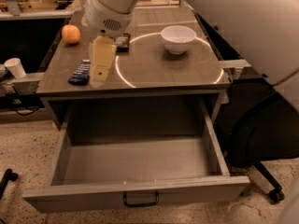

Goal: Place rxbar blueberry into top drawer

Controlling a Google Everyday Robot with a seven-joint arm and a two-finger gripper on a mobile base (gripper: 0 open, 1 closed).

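the gripper [100, 76] hung low over the table [159, 69], at its left side; open or closed, i could not tell. the blue bar [80, 72] lay just left of it, seemingly untouched, long axis running front to back, with the drawer [135, 192] open below.

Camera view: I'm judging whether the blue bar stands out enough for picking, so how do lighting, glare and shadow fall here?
Camera view: warm, dim light; a bright ring glares on the tabletop; the gripper hangs just beside the rxbar blueberry, which reads dark against the grey top; the open top drawer is shadowed along its back wall.
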